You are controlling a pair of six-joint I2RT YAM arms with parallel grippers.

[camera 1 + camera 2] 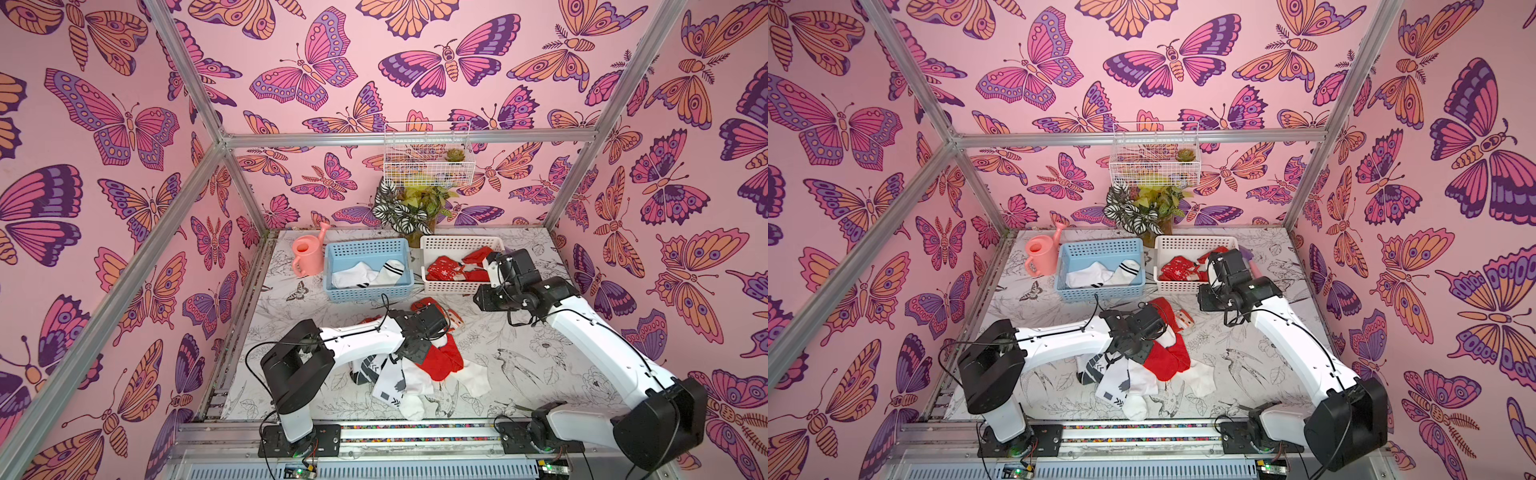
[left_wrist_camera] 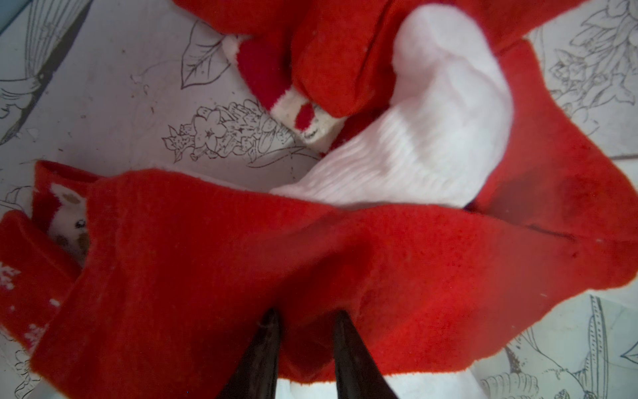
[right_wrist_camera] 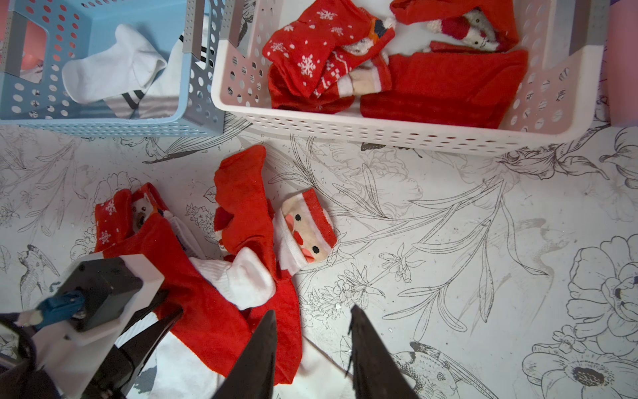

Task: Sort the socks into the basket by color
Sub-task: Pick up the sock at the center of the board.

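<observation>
My left claw is open over the plain red sock on the loose pile of socks at the table's centre. My right claw hangs spread and empty toward 1 o'clock, near the white basket holding red socks. The blue basket at 11 o'clock holds white socks.

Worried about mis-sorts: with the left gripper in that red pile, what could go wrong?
The left gripper is open over a plain red sock with a white sock lying against it; lifting may drag the white one along. The right gripper hangs open near the white basket of reds, possibly crowding the drop.
</observation>
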